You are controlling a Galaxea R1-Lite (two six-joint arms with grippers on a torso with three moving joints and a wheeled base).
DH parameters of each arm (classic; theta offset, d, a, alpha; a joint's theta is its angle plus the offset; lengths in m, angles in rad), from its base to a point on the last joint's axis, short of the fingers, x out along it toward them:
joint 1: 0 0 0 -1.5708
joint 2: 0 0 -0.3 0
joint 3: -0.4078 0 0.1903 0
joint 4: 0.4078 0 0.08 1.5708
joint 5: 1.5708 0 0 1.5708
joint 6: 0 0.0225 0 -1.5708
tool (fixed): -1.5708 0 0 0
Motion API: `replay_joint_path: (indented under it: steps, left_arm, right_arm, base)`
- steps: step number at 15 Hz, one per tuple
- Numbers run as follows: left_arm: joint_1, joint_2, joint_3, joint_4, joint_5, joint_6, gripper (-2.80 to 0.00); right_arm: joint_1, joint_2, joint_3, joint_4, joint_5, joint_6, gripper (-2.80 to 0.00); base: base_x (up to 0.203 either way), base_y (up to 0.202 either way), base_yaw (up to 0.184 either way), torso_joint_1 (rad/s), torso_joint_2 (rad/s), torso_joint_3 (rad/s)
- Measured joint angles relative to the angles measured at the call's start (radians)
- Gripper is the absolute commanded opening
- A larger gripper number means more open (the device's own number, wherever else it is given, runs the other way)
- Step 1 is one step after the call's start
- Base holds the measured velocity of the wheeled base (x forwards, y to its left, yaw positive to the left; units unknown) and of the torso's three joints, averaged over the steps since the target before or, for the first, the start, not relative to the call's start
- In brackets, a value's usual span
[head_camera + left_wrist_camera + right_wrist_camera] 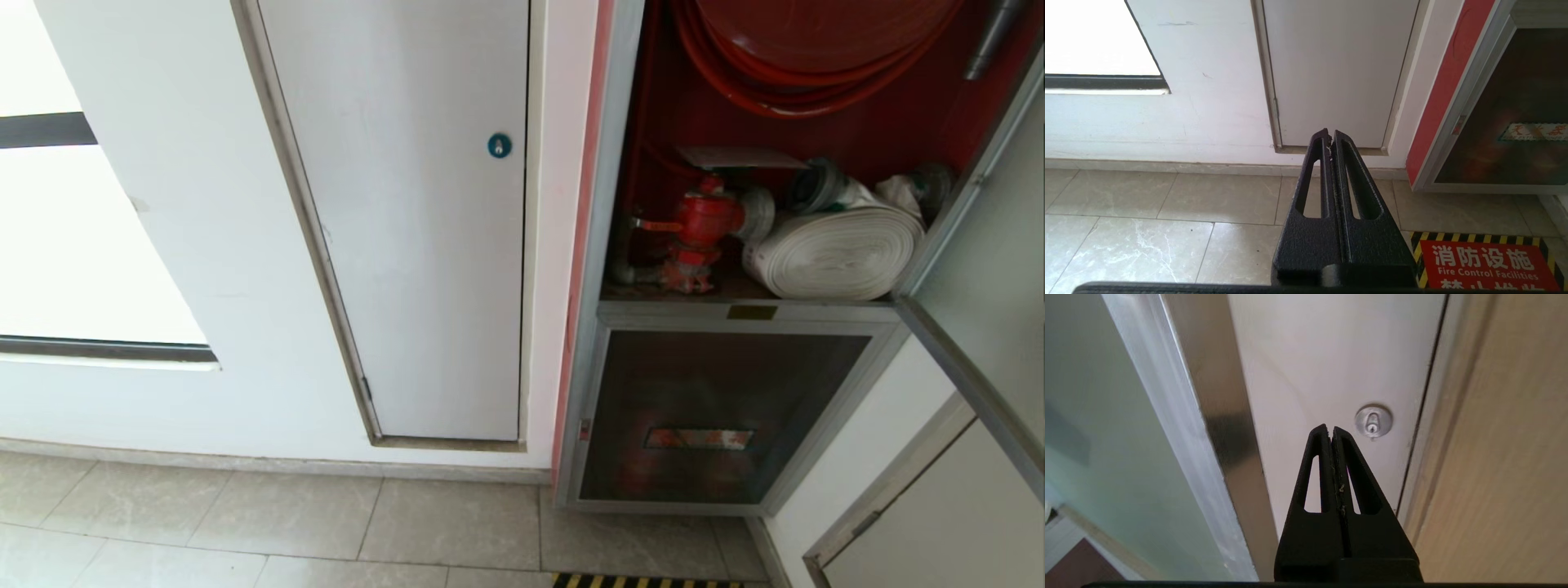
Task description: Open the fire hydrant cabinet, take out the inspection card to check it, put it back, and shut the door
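Note:
The fire hydrant cabinet [608,245] stands open, showing a red hose reel [816,49], a red valve [702,220] and a white rolled hose [841,253]. A flat pale card [739,157], apparently the inspection card, lies on top of the valve. The door [971,384] is swung out to the right. Neither gripper shows in the head view. My right gripper [1330,430] is shut and empty, just beside the door's aluminium frame [1180,428], pointing at a white panel with a round silver lock [1373,421]. My left gripper [1330,136] is shut, held well above the floor.
A white wall panel with a blue lock [500,145] is left of the cabinet. Below the open compartment sits a smaller glass panel with a red label [710,416]. A red floor sign with striped border [1486,265] lies before the cabinet. A wooden surface [1515,457] flanks the right gripper.

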Motion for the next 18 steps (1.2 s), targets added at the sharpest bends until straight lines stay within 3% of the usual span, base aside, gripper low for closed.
replay_joint_path:
  steps: [3, 15, 18]
  left_arm:
    - [0.0, 0.0, 0.0, 0.0, 0.0, 0.0, -2.8]
    - [0.0, 0.0, 0.0, 0.0, 0.0, 0.0, -2.8]
    - [0.0, 0.0, 0.0, 0.0, 0.0, 0.0, -2.8]
  right_arm:
    - [0.01, 0.005, 0.003, -0.002, 0.055, -0.004, -2.8]
    - [0.177, -0.055, 0.031, -0.003, 0.058, -0.006, -2.8]
    - [0.25, -0.084, 0.045, -0.002, 0.058, -0.007, -2.8]
  base:
    - [0.0, 0.0, 0.0, 0.0, 0.0, 0.0]
    - [0.0, 0.0, 0.0, 0.0, 0.0, 0.0]
    - [0.0, 0.0, 0.0, 0.0, 0.0, 0.0]
